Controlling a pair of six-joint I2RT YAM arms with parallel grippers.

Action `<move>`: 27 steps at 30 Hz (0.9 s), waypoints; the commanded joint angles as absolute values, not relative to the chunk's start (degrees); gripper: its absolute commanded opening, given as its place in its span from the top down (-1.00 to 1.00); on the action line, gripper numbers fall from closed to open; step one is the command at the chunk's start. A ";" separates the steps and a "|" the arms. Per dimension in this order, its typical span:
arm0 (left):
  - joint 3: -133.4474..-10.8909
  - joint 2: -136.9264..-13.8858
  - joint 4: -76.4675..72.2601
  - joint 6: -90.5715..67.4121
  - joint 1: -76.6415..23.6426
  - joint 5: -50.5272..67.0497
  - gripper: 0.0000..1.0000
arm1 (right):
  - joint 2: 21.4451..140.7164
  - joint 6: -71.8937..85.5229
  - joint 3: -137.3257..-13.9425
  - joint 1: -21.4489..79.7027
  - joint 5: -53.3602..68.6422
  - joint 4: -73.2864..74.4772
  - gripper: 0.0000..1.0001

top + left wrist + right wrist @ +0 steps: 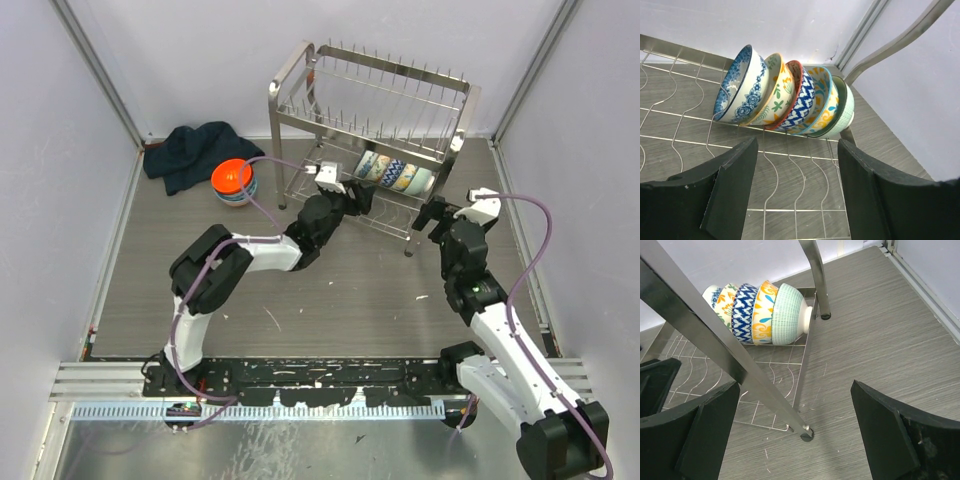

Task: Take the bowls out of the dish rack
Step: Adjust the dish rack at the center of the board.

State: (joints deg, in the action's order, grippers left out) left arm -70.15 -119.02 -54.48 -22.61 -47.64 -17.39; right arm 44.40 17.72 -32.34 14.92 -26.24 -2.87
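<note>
The dish rack [375, 120] stands at the back of the table. Several patterned bowls [393, 175] lean on edge in a row on its lower tier. In the left wrist view the row runs from a blue floral bowl [742, 85] to a mint green bowl [846, 111]. My left gripper [797, 145] is open over the lower wire shelf [790, 200], a short way before the row, touching nothing. My right gripper [795, 387] is open and empty by the rack's front right leg [740, 357], beside the mint bowl [790, 315]. An orange bowl [232, 177] tops a stack on the table.
A dark cloth [195, 152] lies crumpled at the back left, next to the stacked bowls. The rack leg's foot [807, 434] rests on the table between my right fingers in that view. White walls close the table on three sides.
</note>
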 commanded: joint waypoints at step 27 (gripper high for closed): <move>-54.13 -102.58 -57.63 -15.44 -48.35 -23.60 -0.51 | 48.77 14.62 -33.59 14.62 -36.28 -7.47 -1.00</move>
State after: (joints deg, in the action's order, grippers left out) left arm -56.90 -105.95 -55.13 -14.74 -48.42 -23.09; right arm 48.80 16.38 -32.34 15.59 -28.80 -5.23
